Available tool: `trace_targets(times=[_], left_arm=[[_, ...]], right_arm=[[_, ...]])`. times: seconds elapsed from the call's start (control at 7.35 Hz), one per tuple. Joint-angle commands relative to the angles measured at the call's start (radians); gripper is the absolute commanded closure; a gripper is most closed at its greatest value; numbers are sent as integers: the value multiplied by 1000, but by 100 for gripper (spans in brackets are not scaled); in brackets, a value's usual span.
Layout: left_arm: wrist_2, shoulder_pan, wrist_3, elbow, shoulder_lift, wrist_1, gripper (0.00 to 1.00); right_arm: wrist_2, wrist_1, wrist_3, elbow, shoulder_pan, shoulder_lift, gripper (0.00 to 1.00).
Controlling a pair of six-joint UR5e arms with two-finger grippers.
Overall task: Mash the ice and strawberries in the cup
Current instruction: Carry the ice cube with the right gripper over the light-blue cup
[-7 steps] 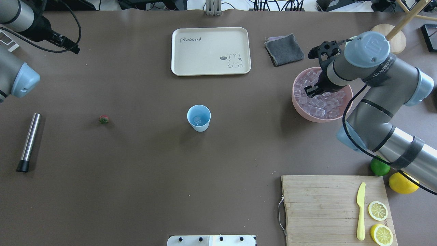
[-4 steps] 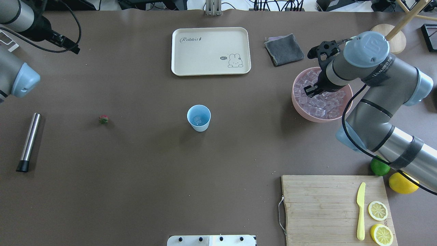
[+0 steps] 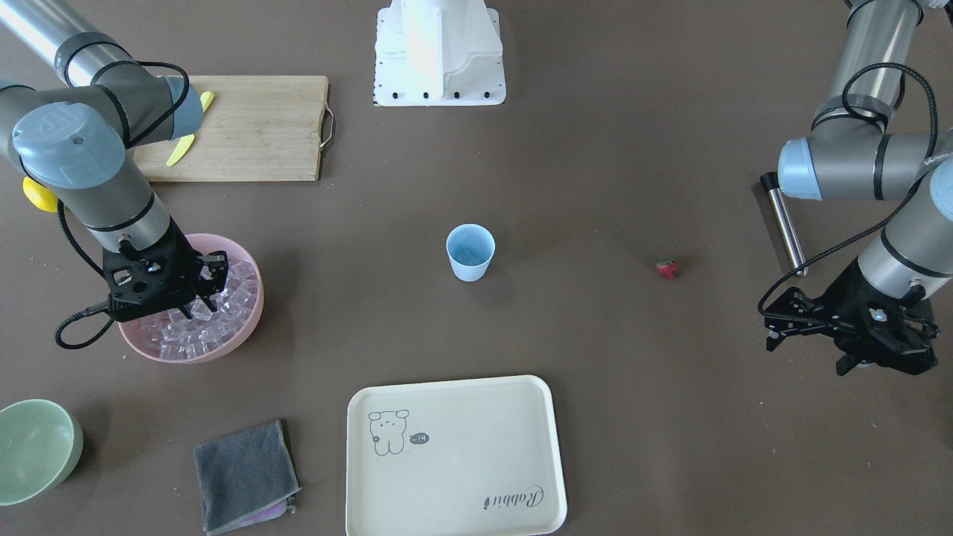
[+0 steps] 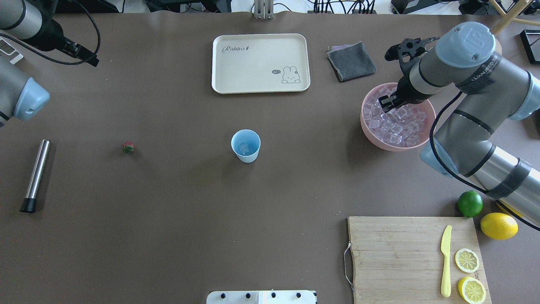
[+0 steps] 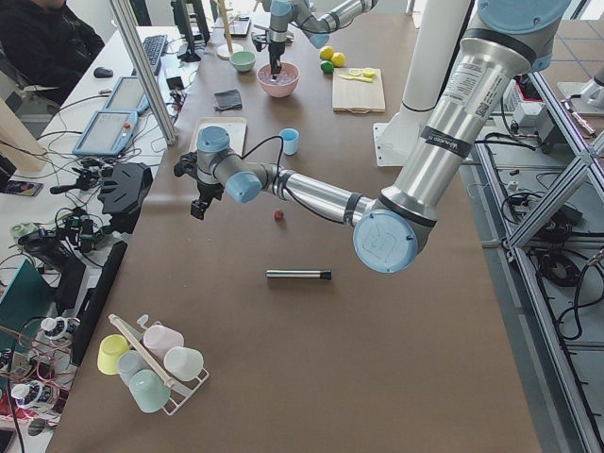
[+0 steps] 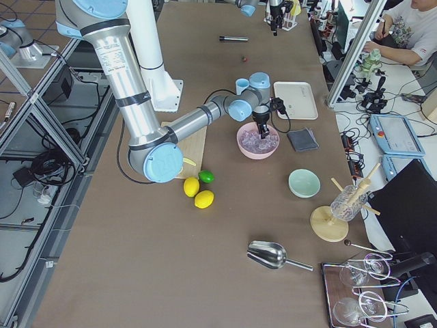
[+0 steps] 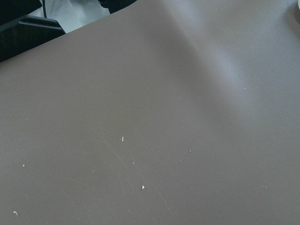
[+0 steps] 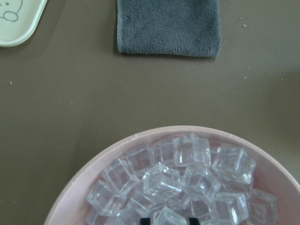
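Note:
The pale blue cup (image 4: 245, 145) stands upright mid-table with one ice cube (image 4: 243, 147) inside. A pink bowl (image 4: 394, 147) at the right is full of ice cubes (image 8: 159, 180). My right gripper (image 4: 389, 103) hangs over the bowl's far side, just above the pile. In the right wrist view its fingertips (image 8: 146, 219) close on an ice cube (image 8: 168, 216). The strawberry (image 4: 128, 147) lies alone on the table, left of the cup. My left gripper (image 3: 773, 326) hovers open and empty at the far left, away from the strawberry (image 3: 665, 269).
A steel muddler (image 4: 36, 175) lies at the left edge. A cream tray (image 4: 260, 63) and a grey cloth (image 4: 351, 61) lie at the back. A cutting board (image 4: 396, 257) with a knife and lemon halves, a lime (image 4: 470, 203), a lemon (image 4: 498, 226) and a green bowl (image 3: 33, 447) are on the right.
My right arm has lifted and drawn back, so its gripper sits higher over the bowl's far side. The lime is now uncovered. The left arm, cup and strawberry have not moved.

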Motion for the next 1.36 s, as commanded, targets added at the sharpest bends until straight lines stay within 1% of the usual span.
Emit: trace_targets(times=[0.0, 0.14, 0.27, 0.41, 0.54, 0.68, 0.82, 0.95, 1.09, 1.22], left_arm=[[0, 0, 0, -1, -1, 0, 2], [0, 0, 0, -2, -1, 0, 2], [0, 5, 0, 1, -1, 0, 2], [0, 12, 0, -1, 0, 0, 2], [2, 12, 0, 1, -1, 0, 2], [18, 15, 0, 4, -1, 0, 2], [29, 18, 0, 2, 0, 0, 2], [29, 23, -5, -2, -3, 0, 2], [31, 56, -74, -2, -10, -12, 2], [37, 90, -115, -1, -17, -32, 2]], right_arm=[[54, -131, 3, 19, 56, 102, 99], [58, -280, 15, 45, 56, 204, 99], [58, -362, 64, 77, 45, 258, 99], [50, -366, 174, 104, -5, 292, 99], [-5, -364, 295, 93, -96, 352, 99], [-110, -361, 401, 70, -182, 410, 100], [-128, -361, 444, 56, -224, 443, 100], [-178, -358, 513, 15, -272, 489, 100], [-220, -347, 526, -40, -306, 533, 100], [-240, -318, 549, -48, -326, 534, 100]])
